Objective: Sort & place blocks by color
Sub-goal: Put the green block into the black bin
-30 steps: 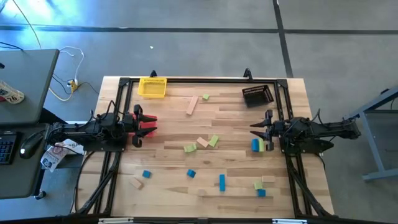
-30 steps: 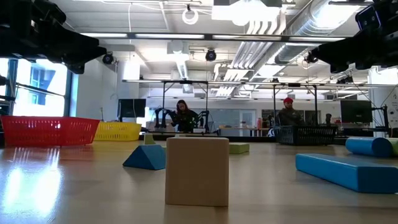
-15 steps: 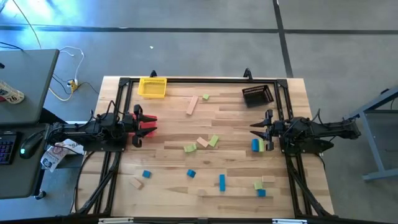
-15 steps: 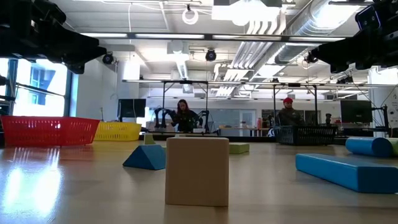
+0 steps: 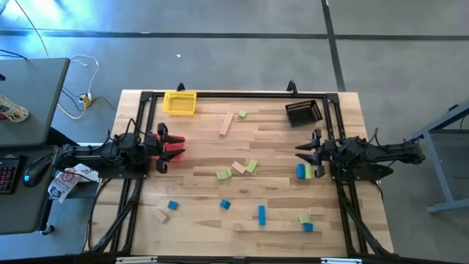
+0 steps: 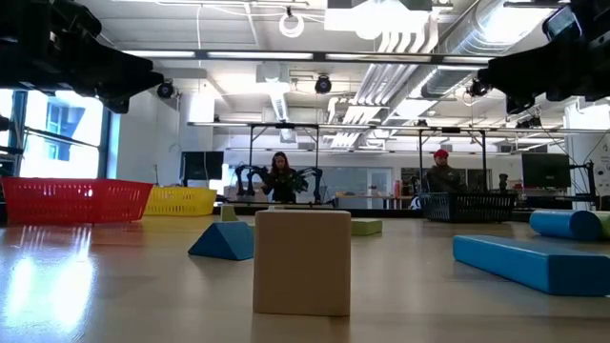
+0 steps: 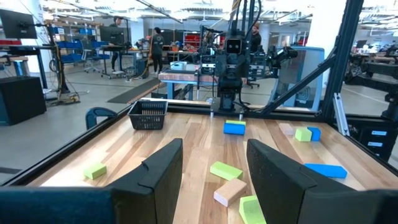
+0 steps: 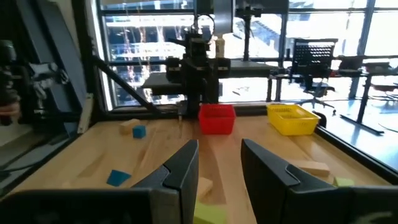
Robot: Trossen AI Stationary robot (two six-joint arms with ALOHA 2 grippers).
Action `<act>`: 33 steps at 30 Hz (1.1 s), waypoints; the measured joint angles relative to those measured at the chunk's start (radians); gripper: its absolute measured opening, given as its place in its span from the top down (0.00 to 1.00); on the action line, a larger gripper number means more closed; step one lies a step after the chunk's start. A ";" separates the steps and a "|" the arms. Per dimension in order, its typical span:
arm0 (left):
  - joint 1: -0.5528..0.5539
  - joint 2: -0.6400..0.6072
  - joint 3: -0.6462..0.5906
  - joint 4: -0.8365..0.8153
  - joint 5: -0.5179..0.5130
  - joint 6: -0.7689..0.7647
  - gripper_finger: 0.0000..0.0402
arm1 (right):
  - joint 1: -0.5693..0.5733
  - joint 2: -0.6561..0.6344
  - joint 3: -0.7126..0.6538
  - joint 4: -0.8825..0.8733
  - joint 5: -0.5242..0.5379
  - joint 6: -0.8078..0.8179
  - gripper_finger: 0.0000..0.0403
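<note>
Since the earlier high view almost nothing has shifted: the right gripper [image 5: 300,153] has risen very slightly, while the left gripper [image 5: 165,147] and every block lie as they did.

The right gripper hovers at the table's right side with its fingers [image 8: 184,168] set a narrow gap apart and nothing between them. A blue block [image 5: 300,171] lies just beside its tips, with a light green block [image 5: 308,172] touching it on the side toward the arm. The left gripper hangs at the left side over the red basket [image 5: 173,149], its fingers [image 7: 163,171] moderately parted and empty. No block lies near it; the closest are well apart toward the table's middle.

The blocks are scattered over the wooden table [image 5: 271,132]. Near the middle sit a tan block [image 5: 239,168] flanked by two light green blocks [image 5: 223,174] [image 5: 251,166]. Toward the far edge lie a long tan bar [image 5: 226,123] and a small green cube [image 5: 242,114]. Along the near side are a blue cube [image 5: 172,205], a tan block [image 5: 160,215], a blue wedge [image 5: 225,204], an upright-lying blue bar [image 5: 261,214], and a cluster of green [image 5: 303,218], tan [image 5: 316,211] and blue [image 5: 308,227] pieces.

The yellow basket [image 5: 179,103] stands at the far left corner, the black basket [image 5: 303,112] at the far right.

In the low view a tan cube [image 6: 302,261] fills the foreground beside a blue wedge [image 6: 223,241].
</note>
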 joint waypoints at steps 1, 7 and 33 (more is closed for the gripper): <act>0.000 0.000 0.000 0.000 -0.003 0.000 0.58 | 0.000 0.000 0.000 0.005 -0.014 0.001 0.73; 0.000 0.000 0.000 0.002 -0.006 -0.007 0.58 | 0.000 0.000 0.000 0.083 -0.096 0.026 0.73; 0.000 0.000 0.000 0.003 -0.018 -0.034 0.58 | 0.000 0.000 0.094 0.327 -0.121 0.397 0.73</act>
